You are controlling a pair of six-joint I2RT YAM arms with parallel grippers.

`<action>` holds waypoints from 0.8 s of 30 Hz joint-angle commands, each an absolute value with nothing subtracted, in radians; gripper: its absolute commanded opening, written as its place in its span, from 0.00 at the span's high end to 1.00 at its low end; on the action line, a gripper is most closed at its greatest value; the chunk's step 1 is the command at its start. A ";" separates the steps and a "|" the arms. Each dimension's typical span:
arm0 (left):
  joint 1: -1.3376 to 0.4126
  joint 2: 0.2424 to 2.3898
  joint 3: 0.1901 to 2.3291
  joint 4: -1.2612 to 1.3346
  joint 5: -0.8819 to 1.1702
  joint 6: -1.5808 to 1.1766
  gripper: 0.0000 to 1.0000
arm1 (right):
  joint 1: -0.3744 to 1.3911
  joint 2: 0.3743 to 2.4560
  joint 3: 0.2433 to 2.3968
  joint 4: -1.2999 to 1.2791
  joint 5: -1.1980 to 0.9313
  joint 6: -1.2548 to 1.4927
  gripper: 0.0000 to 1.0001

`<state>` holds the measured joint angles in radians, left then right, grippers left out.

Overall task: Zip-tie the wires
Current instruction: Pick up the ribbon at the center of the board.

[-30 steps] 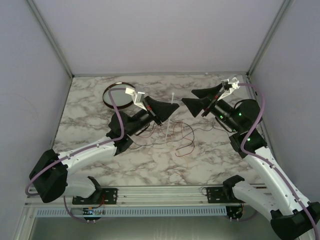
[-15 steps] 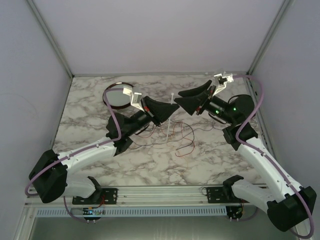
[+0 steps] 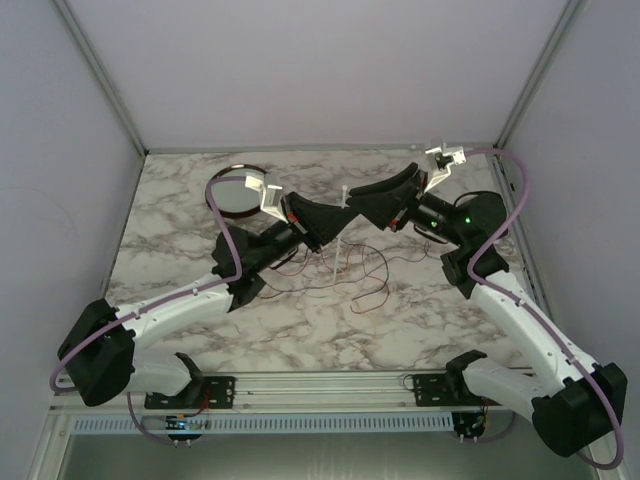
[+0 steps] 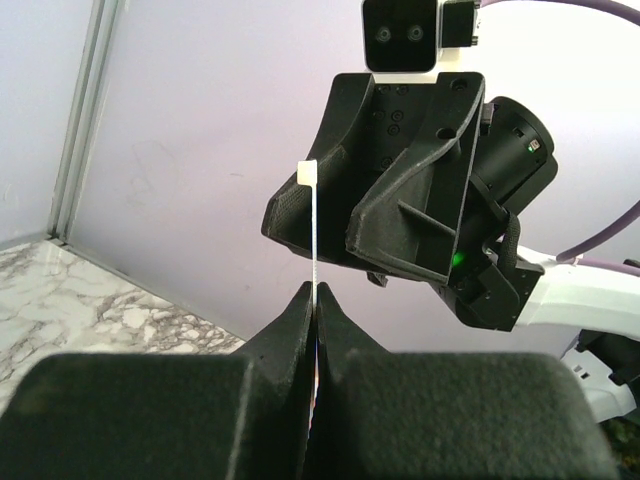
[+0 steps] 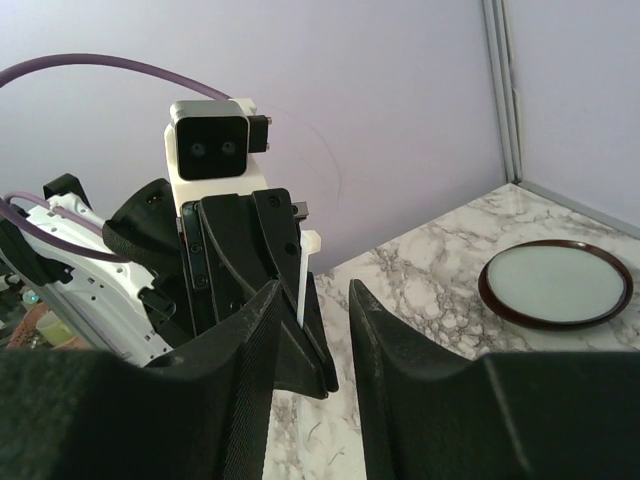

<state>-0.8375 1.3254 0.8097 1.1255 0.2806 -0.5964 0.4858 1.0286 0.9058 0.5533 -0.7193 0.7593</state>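
My left gripper (image 3: 343,214) is shut on a thin white zip tie (image 3: 338,232), held upright above the table. In the left wrist view the zip tie (image 4: 315,235) rises out of the closed left gripper (image 4: 315,291), its head at the top. My right gripper (image 3: 357,203) faces it at close range. In the right wrist view the right gripper (image 5: 311,293) stands open, with the zip tie (image 5: 303,275) near its left finger and a gap to the right one. The wires (image 3: 352,272), thin red and black strands, lie loose on the marble table below both grippers.
A round dark-rimmed dish (image 3: 238,190) sits at the back left of the marble table (image 3: 180,230), also seen as the dish (image 5: 555,283) at the right of the right wrist view. Lilac cables loop along both arms. Walls enclose the table on three sides.
The right gripper has moved left up to the left gripper and the zip tie, and its jaws have narrowed. The left gripper has stayed shut on the zip tie.
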 commanded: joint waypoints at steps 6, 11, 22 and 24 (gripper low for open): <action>-0.836 1.322 0.824 1.201 0.290 -0.595 1.00 | 0.507 1.056 0.892 0.678 -0.758 0.816 0.73; -0.836 1.322 0.821 1.200 0.289 -0.595 1.00 | 0.523 1.075 0.882 0.721 -0.758 0.838 0.83; -0.836 1.307 0.788 1.182 0.253 -0.586 0.76 | 0.535 1.057 0.881 0.698 -0.724 0.740 1.00; -0.836 1.293 0.772 1.168 0.245 -0.574 0.55 | 0.538 1.058 0.888 0.662 -0.726 0.692 1.00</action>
<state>-0.8375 1.3251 0.7990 1.1263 0.2638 -0.5941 0.5262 1.0756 0.8722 0.6746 -0.7311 0.7837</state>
